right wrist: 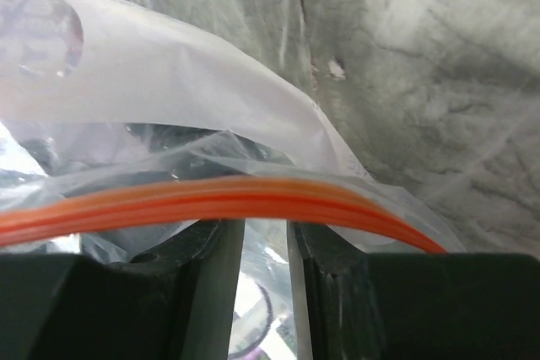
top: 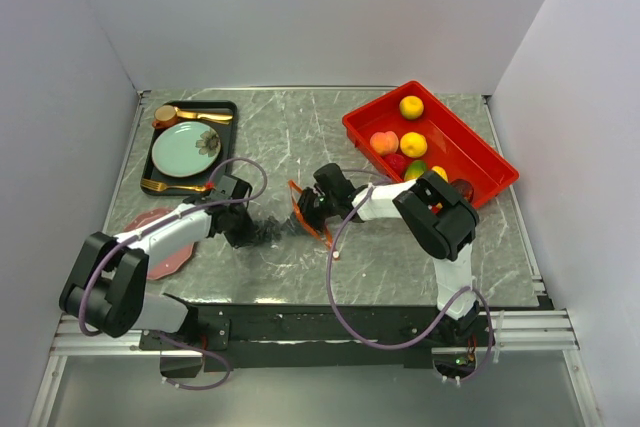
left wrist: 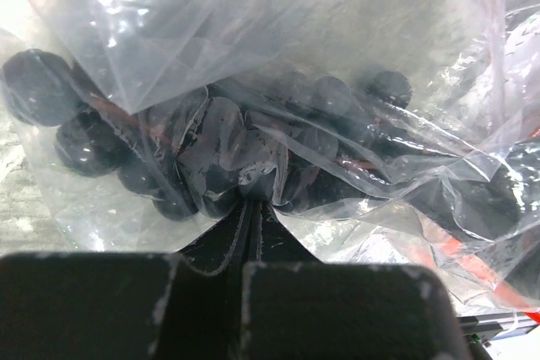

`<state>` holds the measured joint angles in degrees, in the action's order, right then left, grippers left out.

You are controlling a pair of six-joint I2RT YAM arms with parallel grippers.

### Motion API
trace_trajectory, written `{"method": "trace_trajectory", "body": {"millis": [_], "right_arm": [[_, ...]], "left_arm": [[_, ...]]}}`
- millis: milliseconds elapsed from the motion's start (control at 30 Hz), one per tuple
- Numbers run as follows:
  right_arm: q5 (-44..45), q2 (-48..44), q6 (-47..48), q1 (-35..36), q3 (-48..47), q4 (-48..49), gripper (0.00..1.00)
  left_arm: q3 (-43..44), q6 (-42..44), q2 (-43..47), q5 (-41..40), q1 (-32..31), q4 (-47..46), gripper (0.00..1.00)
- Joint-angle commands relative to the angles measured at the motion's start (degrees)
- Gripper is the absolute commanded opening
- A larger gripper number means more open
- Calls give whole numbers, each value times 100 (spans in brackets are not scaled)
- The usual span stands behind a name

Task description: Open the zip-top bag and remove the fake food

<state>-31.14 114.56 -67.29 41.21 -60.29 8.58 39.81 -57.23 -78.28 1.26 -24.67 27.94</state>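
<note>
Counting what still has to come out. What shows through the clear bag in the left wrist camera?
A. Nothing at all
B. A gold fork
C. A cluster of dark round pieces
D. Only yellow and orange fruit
C: in the left wrist view a cluster of dark round pieces lies behind the crinkled clear plastic of the zip-top bag.

A red tray [top: 475, 152] was set at the table's [top: 290, 127] far right. A mint-green plate [top: 180, 152] and gold cutlery [top: 195, 115] were laid in a black tray [top: 190, 104] far left (a pink plate [top: 163, 265] was parked nearer, partly hidden).
</note>
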Motion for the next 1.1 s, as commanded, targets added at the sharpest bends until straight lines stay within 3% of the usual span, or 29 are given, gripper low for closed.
{"method": "trace_trajectory", "body": {"millis": [0, 1067], "right_arm": [[20, -136, -416, -26, 87, 583, 34], [582, -57, -1155, -26, 158, 927, 32]], "left_arm": [[88, 204, -161, -170, 23, 0, 1], [229, 397, -144, -170, 23, 132, 1]]}}
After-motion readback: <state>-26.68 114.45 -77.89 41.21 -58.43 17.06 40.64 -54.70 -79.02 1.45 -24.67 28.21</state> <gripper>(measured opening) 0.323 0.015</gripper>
